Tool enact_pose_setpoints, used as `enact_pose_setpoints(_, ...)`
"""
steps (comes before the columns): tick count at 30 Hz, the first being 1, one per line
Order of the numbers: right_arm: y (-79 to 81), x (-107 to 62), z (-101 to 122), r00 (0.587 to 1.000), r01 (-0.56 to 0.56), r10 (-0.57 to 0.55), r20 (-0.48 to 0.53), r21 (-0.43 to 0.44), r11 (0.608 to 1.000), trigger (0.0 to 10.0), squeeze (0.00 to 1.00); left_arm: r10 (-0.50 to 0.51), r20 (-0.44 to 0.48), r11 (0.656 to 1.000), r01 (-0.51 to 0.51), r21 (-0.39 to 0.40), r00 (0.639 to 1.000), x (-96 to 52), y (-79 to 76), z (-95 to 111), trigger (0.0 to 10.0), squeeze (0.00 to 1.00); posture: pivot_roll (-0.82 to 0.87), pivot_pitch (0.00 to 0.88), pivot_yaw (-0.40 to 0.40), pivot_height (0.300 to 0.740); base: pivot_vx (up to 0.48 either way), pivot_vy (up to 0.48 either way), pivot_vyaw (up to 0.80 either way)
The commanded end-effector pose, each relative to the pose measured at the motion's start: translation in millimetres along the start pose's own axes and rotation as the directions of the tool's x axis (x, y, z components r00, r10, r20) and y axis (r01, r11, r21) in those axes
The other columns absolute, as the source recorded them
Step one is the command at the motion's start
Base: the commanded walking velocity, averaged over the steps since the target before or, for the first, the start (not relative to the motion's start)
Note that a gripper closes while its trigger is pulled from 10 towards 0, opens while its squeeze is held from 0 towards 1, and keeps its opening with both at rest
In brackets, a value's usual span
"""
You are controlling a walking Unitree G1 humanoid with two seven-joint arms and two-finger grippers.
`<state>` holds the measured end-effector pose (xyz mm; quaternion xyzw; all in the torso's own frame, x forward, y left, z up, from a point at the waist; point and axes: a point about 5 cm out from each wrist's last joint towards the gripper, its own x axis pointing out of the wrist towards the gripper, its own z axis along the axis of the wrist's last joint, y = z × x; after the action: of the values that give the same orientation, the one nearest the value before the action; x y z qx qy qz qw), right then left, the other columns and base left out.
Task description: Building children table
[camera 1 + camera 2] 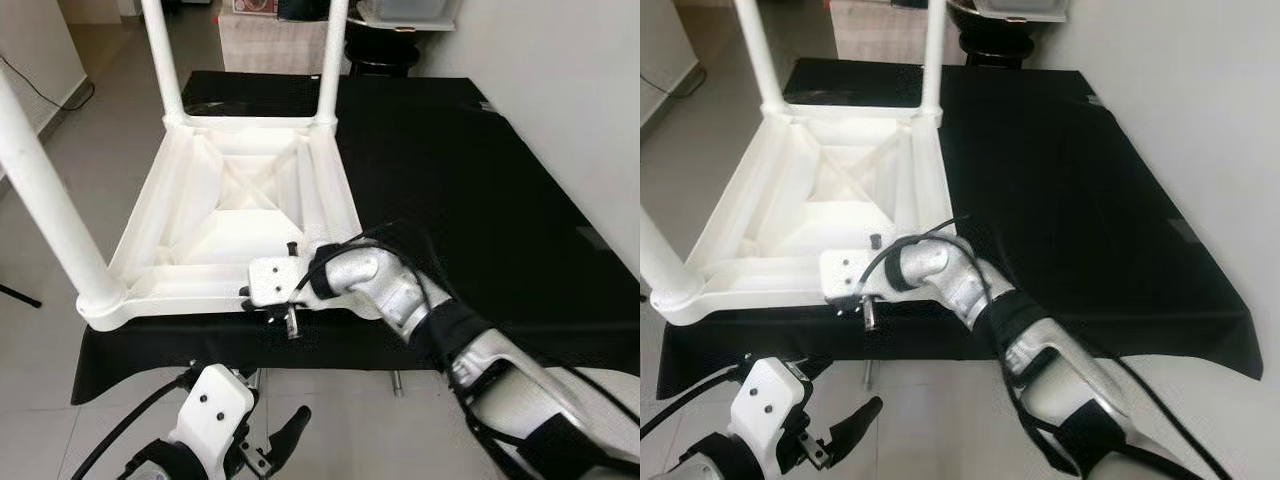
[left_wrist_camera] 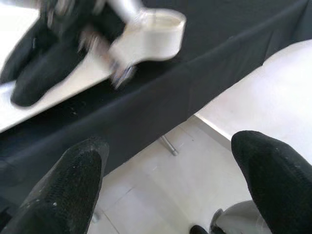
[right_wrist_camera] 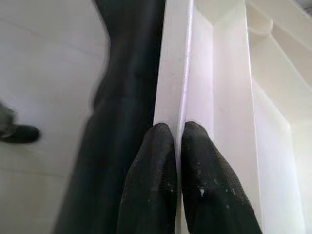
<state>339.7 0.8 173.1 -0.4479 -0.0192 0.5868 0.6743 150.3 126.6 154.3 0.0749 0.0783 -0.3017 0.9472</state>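
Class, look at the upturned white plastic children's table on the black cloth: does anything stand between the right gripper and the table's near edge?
Nothing visible does. The right gripper is already at the near rim of the upturned white plastic children's table, its black fingers pinched shut on that thin rim. The left gripper hangs open in front of the black cloth, apart from the table.

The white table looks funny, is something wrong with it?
The white table lies upside down on the black cloth, legs up. Three corners have legs; the near right corner, by the right gripper pinching the rim, has none.
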Motion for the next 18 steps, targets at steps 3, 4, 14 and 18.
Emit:
enact_pose_setpoints(3,-39.6,-10.6,13,0.964,0.258,-0.263,-0.052,-0.085,0.962,10.0,0.00,-0.006,-0.027,1.000,0.006,0.010,1.000,-2.1,0.7,-2,10.0,0.00,0.09,0.115,-0.059,0.740,0.000,0.000,0.00)
enact_pose_setpoints(4,-45.3,-10.4,12,0.941,0.331,-0.329,-0.077,0.009,0.944,10.0,0.00,-0.006,-0.027,1.000,0.006,0.011,1.000,-1.9,1.0,-2,10.0,0.00,0.09,0.115,-0.057,0.740,0.000,0.000,0.00)
enact_pose_setpoints(14,-57.1,-9.7,8,0.859,0.506,-0.476,-0.191,0.169,0.846,10.0,0.00,-0.013,-0.023,1.000,0.013,0.011,1.000,-0.4,0.2,-2,10.0,0.00,0.08,0.111,-0.056,0.740,0.000,0.000,0.00)
enact_pose_setpoints(18,-58.1,-8.7,10,0.860,0.506,-0.480,-0.176,0.162,0.847,10.0,0.00,-0.013,-0.021,1.000,0.013,0.010,1.000,0.2,-0.2,-1,10.0,0.00,0.08,0.110,-0.060,0.740,0.000,0.000,0.00)
